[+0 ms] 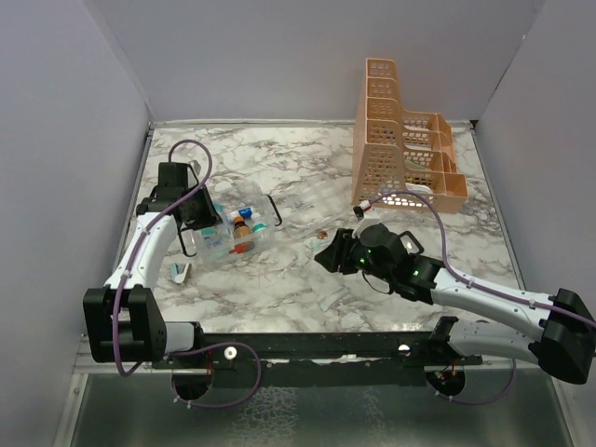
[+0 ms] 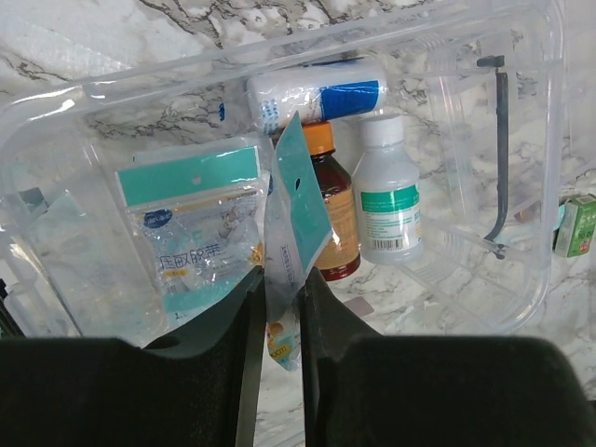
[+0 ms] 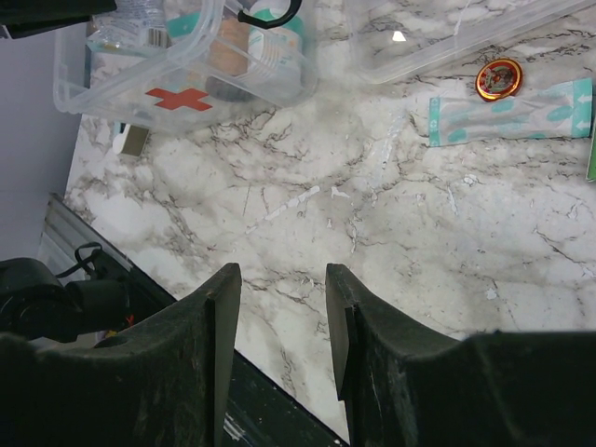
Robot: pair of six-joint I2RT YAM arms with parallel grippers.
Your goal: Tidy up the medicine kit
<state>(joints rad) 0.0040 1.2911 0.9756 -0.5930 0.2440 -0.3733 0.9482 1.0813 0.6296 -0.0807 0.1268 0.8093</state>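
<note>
I pinch a packet (image 2: 296,200) in the left gripper (image 2: 281,284) above the medicine kit (image 2: 549,140). The right gripper (image 3: 279,317) is spread, empty. Next I should lower the packet and release it.

Clear med kit (image 1: 216,256): lid open, red cross on side, part-filled.

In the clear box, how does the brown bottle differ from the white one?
The brown bottle has an orange cap; the white bottle has a white cap and a green label. The brown bottle is partly hidden behind the teal packet in the left gripper; the white bottle shows fully. Both sit side by side inside the medicine kit.
</note>
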